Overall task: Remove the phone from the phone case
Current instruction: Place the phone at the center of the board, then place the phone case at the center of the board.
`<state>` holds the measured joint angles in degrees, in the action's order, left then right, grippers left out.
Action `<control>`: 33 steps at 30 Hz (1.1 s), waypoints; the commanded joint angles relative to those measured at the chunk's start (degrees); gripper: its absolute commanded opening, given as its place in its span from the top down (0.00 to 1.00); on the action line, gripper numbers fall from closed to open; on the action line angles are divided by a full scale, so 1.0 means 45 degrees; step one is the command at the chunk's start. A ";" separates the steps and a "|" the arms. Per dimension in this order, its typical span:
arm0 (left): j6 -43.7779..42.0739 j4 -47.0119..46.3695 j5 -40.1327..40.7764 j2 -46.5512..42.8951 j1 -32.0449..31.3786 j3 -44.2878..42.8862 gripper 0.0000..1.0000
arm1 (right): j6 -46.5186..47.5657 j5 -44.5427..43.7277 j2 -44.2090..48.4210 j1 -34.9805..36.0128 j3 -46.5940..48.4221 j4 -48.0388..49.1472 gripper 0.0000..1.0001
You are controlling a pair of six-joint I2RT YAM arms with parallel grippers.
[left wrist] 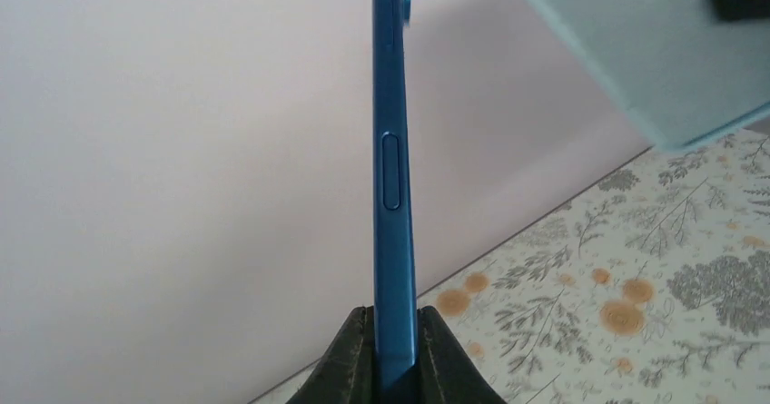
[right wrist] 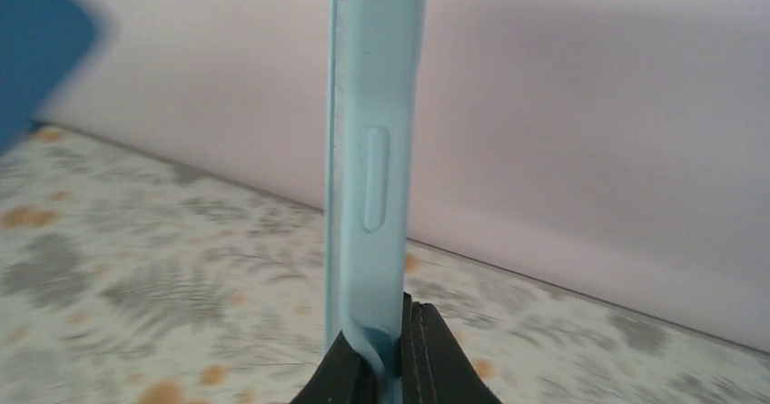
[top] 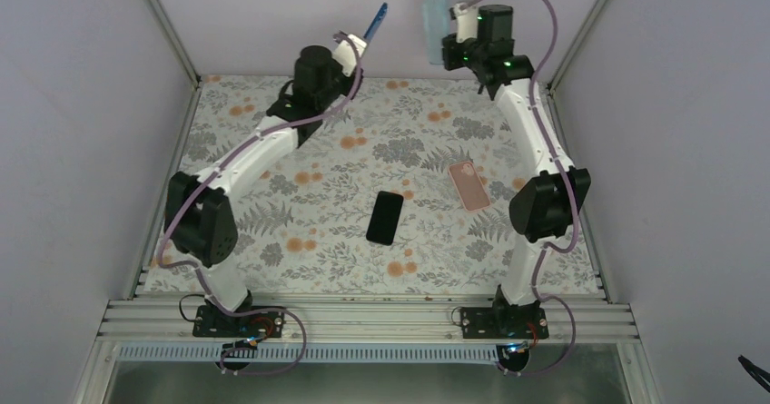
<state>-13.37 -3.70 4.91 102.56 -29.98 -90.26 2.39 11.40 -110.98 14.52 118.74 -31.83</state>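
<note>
We see a blue phone point(left wrist: 392, 195) with a smooth, satin metallic edge, a pale blue case point(right wrist: 372, 150) of matt, soft-looking rubbery plastic, and a counter point(top: 318, 259) covered in matt floral print.

Soft, even light threw faint shadows on the wall point(right wrist: 590, 150); the phone point(right wrist: 36, 50) in the right wrist view's corner was blurred.

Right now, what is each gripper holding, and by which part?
The left gripper pinches the blue phone by one end, across its flat faces. The right gripper pinches the light-blue phone case by one end.
</note>
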 commanded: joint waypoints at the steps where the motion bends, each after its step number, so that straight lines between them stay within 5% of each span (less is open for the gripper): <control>1: -0.0968 0.0897 -0.1942 -0.1711 0.0235 0.0198 0.98 | 0.1165 -0.1686 -0.0100 -0.0648 -0.0256 0.0157 0.97; 4: -0.1488 0.2046 -0.2255 -0.2200 0.0221 0.0298 0.98 | 0.1401 -0.1722 -0.0169 -0.0818 -0.0541 -0.0056 0.97; 9: -0.3463 0.3241 0.0342 -0.3126 0.0208 0.1927 0.98 | 0.1932 -0.0544 -0.0103 -0.0942 -0.1528 -0.1572 0.97; 20: -0.9338 -0.2403 0.7417 -0.5512 0.0487 1.1009 0.98 | 0.2971 0.2867 0.1115 -0.0933 -0.6803 -0.2469 0.97; 33: -0.7817 0.2028 0.5927 -0.4833 -0.0790 1.2492 0.97 | 0.3217 0.4141 -0.1278 -0.0917 -0.7036 -0.3238 0.97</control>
<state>-50.46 -0.03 33.76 79.77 -31.66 -34.24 15.03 27.51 -113.93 10.07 86.13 -45.19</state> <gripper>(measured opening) 0.079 0.055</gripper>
